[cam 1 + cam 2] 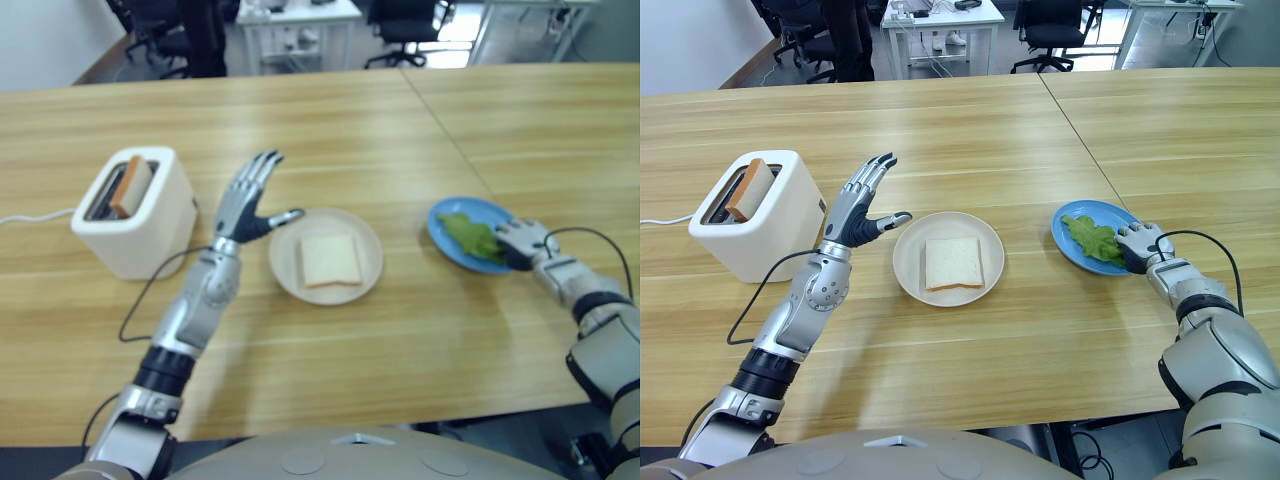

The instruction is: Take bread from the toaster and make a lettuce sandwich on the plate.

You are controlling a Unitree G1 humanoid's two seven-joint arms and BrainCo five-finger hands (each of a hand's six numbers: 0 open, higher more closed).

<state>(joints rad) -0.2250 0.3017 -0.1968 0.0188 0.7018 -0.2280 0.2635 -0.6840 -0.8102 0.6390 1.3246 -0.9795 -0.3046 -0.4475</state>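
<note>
Right eye view: one square white bread slice (pixel 953 263) lies centred on the round cream plate (pixel 908 262), apparently awaiting lettuce. A second browned slice (pixel 748 187) stands in the white toaster (pixel 755 225). Left hand (pixel 855 212), fingers (pixel 870 175) spread open and empty, is raised between toaster and plate. Right hand (pixel 1137 243) rests at the blue plate's (pixel 1068 250) rim against the green lettuce leaf (pixel 1090 238); whether it holds the leaf cannot be told.
</note>
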